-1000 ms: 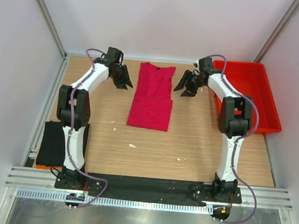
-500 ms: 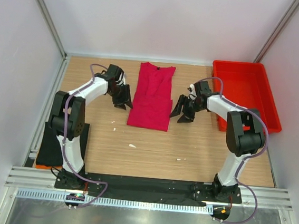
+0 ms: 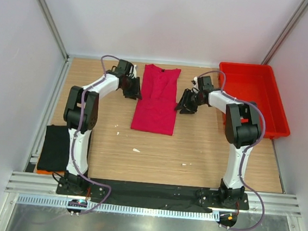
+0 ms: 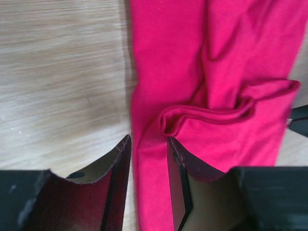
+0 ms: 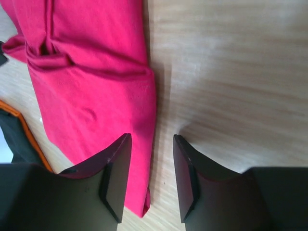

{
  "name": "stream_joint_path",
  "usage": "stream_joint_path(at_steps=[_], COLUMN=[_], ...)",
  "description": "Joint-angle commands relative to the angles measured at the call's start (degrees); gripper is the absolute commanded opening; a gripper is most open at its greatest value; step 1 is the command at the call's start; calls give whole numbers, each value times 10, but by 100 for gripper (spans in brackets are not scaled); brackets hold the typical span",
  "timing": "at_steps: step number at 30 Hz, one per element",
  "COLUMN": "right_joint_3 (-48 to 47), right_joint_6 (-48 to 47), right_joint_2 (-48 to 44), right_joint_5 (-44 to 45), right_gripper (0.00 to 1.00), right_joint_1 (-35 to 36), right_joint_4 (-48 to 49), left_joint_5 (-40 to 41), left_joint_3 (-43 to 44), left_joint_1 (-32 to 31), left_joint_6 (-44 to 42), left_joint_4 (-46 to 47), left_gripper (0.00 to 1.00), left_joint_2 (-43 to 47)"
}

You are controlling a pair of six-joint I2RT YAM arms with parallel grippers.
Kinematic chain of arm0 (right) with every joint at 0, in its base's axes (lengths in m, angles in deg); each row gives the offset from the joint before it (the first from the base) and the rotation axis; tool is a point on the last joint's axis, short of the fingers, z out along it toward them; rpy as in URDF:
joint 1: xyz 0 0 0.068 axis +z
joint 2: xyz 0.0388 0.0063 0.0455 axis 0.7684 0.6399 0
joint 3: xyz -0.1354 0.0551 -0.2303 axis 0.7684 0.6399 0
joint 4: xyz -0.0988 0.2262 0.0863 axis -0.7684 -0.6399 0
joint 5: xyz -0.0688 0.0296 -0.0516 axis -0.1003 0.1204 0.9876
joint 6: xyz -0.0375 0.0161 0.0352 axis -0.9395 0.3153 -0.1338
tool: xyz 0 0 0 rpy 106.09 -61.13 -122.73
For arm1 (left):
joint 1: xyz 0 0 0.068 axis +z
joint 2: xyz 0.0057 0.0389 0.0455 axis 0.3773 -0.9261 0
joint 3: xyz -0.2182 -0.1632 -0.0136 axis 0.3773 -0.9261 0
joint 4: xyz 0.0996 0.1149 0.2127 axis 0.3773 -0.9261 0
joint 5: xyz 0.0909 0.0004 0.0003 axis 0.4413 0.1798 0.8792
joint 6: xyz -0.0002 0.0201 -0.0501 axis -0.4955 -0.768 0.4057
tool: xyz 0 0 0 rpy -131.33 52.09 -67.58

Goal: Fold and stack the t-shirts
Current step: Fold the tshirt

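- The crimson-pink t-shirt (image 3: 156, 102) lies folded into a long strip on the far middle of the tabletop (image 3: 194, 147), collar end away from the arms.
- The left gripper (image 4: 148, 144) sits low at the strip's left edge, its jaws spread, with cloth showing in the gap.
- The right gripper (image 5: 151, 139) is at the right edge, also spread, over the cloth's border and bare wood.
- The black t-shirt (image 3: 54, 147) lies folded at the near left corner, well apart.
- A red tray (image 3: 257, 95) stands at the far right.

Wooden table (image 3: 205, 148) — pink t-shirt (image 3: 156, 102) midway, red tray (image 3: 259, 98) far right, black t-shirt (image 3: 54, 147) near left.
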Motion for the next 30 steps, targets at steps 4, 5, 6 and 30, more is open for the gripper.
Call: stream_joint_path(at_steps=[4, 5, 6, 30], right_joint_3=[-55, -64, -68, -125], right_joint_6=[2, 6, 9, 44], right_joint_2=[22, 27, 33, 58], right_joint_5=[11, 10, 10, -12], right_gripper=[40, 38, 38, 13], right_joint_1=[0, 0, 0, 0], right_joint_4=[22, 22, 21, 19], left_joint_5=[39, 38, 37, 0], left_joint_3=[39, 40, 41, 100], left_joint_1=[-7, -7, -8, -11], left_joint_6=[-14, -10, -8, -23], left_joint_4=[5, 5, 6, -38], left_gripper=[37, 37, 37, 2], left_joint_2=[-21, -25, -26, -66])
